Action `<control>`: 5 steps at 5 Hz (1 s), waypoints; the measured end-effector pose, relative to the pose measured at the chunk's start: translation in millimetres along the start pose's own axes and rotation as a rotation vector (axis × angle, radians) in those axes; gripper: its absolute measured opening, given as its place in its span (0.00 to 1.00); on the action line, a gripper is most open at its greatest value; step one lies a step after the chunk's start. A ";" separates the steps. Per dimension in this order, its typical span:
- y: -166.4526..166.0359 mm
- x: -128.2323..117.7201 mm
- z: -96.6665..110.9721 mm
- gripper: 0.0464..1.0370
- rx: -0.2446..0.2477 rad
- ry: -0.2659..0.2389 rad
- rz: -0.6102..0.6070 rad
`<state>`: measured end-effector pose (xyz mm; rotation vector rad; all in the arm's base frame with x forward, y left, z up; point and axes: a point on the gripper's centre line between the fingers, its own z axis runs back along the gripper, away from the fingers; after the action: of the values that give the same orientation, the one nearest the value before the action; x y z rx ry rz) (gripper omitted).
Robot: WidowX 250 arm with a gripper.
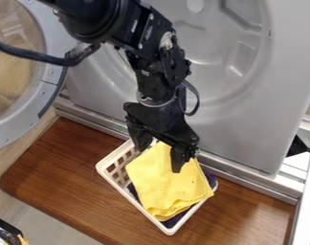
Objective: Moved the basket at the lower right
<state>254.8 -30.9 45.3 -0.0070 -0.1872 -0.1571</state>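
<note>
Pincer: spread wide, cannot tell if gripping | yellow cloth: beneath, in white basket

From where I sit, my arm looks black, with small whitish marks on it, and the gripper is black too. I see a creamy white basket with a lattice pattern in its side, a plain bright yellow cloth with a few tiny dark specks, and a deep purple cloth. The board is reddish brown with streaky wood grain. I get silvery grey on the metal panel, lighter grey on the round door's rim, and tan-brown through its glass.
</note>
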 end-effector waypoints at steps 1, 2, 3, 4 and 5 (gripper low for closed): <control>-0.1 -3.4 -4.2 0.96 -0.001 0.025 -0.005; 19.9 -9.9 -2.9 0.96 0.008 0.064 0.008; 40.6 -8.5 2.3 0.96 -0.017 0.065 0.009; 62.0 -8.6 -0.3 0.96 -0.047 0.069 0.003; 79.0 -15.1 -18.9 0.96 -0.082 0.113 0.029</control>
<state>256.0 49.1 24.5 -0.0826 -0.0680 -0.1357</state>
